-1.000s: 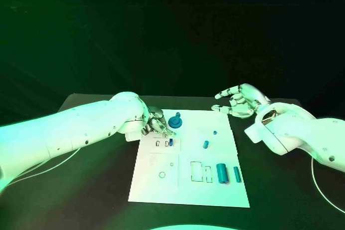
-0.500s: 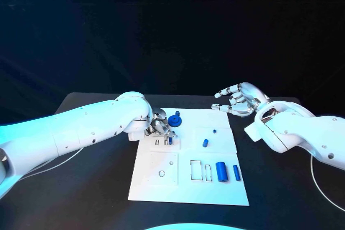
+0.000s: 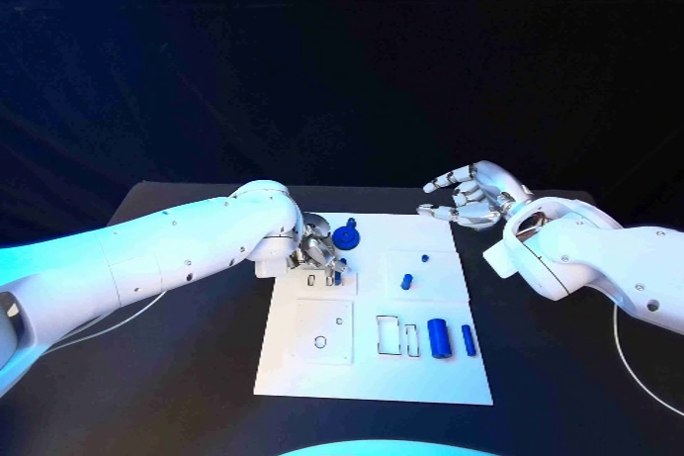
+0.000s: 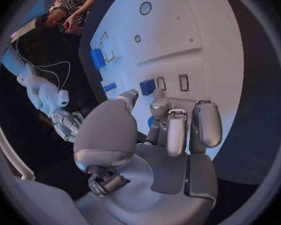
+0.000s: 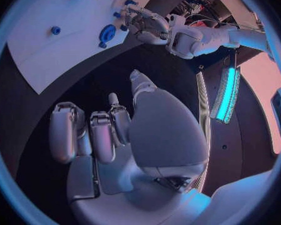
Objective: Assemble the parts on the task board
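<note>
Task board sits flat mid-surface, white plate on the black surface, long side running away from us

Left to right in the head view:
- left arm comes in low across the surface, left hand down over the board's far-left corner, fingers curled onto the plate beside the small slots
- left wrist view: fingertips bunched just above the board, a small blue part right beside them; we cannot tell if the hand is pinching a part or only touching the plate
- round blue part stands on the board just beside the left hand, near the far edge
- nearer us, a raised white square with a small ring on it, then an outlined rectangular slot
- small blue peg mid-board, a blue dot-like part just beyond it
- big blue cylinder and a thin blue pin lie side by side at the board's right edge, close but apart
- right hand hovers off the board past its far-right corner, above the surface, fingers spread and loosely curved, holding nothing
- right wrist view confirms: right hand has nothing in its palm, fingers apart
</note>
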`<action>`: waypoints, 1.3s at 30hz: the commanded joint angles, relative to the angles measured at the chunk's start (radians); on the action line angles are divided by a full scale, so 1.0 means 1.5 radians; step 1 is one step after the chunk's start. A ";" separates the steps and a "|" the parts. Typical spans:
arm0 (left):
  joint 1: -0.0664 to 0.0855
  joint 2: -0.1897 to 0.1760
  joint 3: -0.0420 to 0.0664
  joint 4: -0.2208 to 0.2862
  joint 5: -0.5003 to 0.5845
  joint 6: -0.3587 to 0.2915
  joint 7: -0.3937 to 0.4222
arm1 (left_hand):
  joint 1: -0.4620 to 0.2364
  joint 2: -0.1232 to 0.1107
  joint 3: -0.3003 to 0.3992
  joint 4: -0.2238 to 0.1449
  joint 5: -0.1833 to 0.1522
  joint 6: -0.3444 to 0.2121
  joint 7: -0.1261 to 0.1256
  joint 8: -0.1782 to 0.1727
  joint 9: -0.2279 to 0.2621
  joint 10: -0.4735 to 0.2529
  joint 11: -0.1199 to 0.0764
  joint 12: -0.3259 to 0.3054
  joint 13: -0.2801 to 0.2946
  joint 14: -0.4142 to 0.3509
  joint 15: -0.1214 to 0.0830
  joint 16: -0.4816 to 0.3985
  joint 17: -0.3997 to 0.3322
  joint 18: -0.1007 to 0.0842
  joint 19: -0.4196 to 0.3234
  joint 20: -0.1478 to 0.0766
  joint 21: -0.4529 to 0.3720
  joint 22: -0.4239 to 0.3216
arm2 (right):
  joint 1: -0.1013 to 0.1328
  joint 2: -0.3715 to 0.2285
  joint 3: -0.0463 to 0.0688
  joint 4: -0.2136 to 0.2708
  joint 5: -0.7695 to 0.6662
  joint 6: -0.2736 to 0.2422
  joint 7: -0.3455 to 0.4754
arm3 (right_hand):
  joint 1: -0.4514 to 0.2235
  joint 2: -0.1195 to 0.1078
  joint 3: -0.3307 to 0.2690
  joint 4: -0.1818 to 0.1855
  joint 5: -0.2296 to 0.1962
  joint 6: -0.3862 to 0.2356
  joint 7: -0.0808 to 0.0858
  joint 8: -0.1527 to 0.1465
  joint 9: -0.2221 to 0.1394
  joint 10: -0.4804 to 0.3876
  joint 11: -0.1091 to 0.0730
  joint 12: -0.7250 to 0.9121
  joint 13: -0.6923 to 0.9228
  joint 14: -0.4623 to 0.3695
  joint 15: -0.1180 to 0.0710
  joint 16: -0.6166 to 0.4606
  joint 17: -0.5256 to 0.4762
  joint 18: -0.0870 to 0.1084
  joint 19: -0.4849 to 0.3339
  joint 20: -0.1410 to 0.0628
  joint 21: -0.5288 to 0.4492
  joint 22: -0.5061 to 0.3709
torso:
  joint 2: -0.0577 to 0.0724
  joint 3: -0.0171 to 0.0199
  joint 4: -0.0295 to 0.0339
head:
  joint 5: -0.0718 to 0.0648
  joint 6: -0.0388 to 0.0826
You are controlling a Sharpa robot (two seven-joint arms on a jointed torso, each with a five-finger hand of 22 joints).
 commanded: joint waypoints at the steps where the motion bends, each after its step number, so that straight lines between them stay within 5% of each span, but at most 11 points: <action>1: 0.002 0.004 -0.001 -0.003 0.008 0.020 -0.001 | 0.011 0.002 0.003 -0.002 0.004 -0.004 -0.001 0.003 0.001 -0.006 0.000 -0.004 0.000 0.053 -0.004 0.004 0.128 -0.013 0.003 -0.001 0.004 0.001 | 0.000 0.001 0.000 0.000 -0.002 0.012 0.003 | 0.000 0.009 -0.003 0.000 0.002 0.007 0.000 0.002 -0.001 -0.004 -0.003 -0.003 0.053 0.061 -0.001 -0.003 0.137 0.006 -0.005 -0.001 -0.002 0.089 | 0.000 -0.0007 -0.0006 | -0.001 -0.001; 11: 0.001 0.009 -0.003 -0.010 0.018 0.017 -0.002 | 0.049 0.022 0.027 -0.002 0.006 -0.004 -0.003 0.002 0.007 -0.005 -0.002 -0.003 0.004 0.054 -0.005 0.005 0.130 -0.013 0.002 -0.001 0.006 0.004 | 0.000 0.002 0.000 -0.002 -0.004 0.014 0.002 | 0.000 0.011 -0.002 -0.001 0.005 0.007 0.000 0.003 -0.001 -0.004 -0.003 -0.003 0.053 0.061 -0.001 -0.003 0.137 0.006 -0.005 -0.001 -0.003 0.089 | 0.000 -0.0007 0.0003 | -0.002 -0.003; 15: 0.001 0.009 -0.003 -0.009 0.033 0.017 -0.004 | 0.093 0.033 0.075 -0.004 0.007 -0.004 -0.008 0.011 0.023 -0.007 -0.006 -0.004 0.005 0.054 -0.009 0.004 0.130 -0.013 0.001 -0.003 0.007 0.006 | 0.000 0.003 0.000 -0.003 -0.005 0.014 0.002 | 0.000 0.015 -0.001 -0.001 0.007 0.008 -0.001 0.003 -0.001 -0.004 -0.003 -0.003 0.053 0.061 -0.001 -0.003 0.136 0.007 -0.006 -0.001 -0.004 0.088 | 0.000 -0.0004 0.0002 | -0.001 -0.005; 26: 0.001 0.006 -0.003 -0.005 0.082 0.024 -0.005 | 0.136 0.003 0.233 -0.028 0.006 -0.019 -0.013 0.035 0.073 -0.003 -0.011 -0.007 0.007 0.054 -0.013 0.004 0.131 -0.014 0.000 -0.007 0.009 0.010 | 0.000 0.006 0.000 -0.006 -0.005 0.017 0.000 | -0.001 0.017 0.000 -0.001 0.007 0.009 -0.001 0.004 -0.001 -0.004 -0.003 -0.003 0.053 0.061 -0.002 -0.003 0.135 0.007 -0.006 -0.002 -0.006 0.087 | -0.001 0.0000 0.0007 | -0.001 -0.009; 28: 0.001 0.001 -0.003 -0.002 0.088 0.020 -0.005 | 0.124 -0.009 0.300 -0.052 0.004 -0.024 -0.010 0.041 0.091 0.000 -0.009 -0.007 0.009 0.054 -0.012 0.005 0.132 -0.014 -0.001 -0.006 0.009 0.011 | 0.000 0.006 0.000 -0.007 -0.005 0.018 0.000 | -0.001 0.018 0.001 -0.001 0.008 0.009 -0.001 0.004 -0.001 -0.004 -0.003 -0.003 0.053 0.061 -0.002 -0.004 0.135 0.007 -0.006 -0.002 -0.005 0.088 | 0.000 0.0001 0.0005 | -0.001 -0.009; 39: 0.001 -0.043 0.003 0.031 0.117 -0.028 -0.005 | 0.103 -0.020 0.343 -0.079 0.004 -0.022 -0.011 0.048 0.107 0.013 -0.010 0.003 0.023 0.057 -0.013 0.008 0.138 -0.014 0.001 -0.007 0.010 0.014 | 0.000 0.004 0.000 -0.006 -0.005 0.019 0.001 | 0.000 0.018 0.001 -0.001 0.009 0.009 -0.001 0.004 -0.001 -0.004 -0.003 -0.003 0.053 0.061 -0.002 -0.003 0.135 0.007 -0.006 -0.002 -0.006 0.088 | -0.002 0.0003 0.0028 | -0.002 -0.011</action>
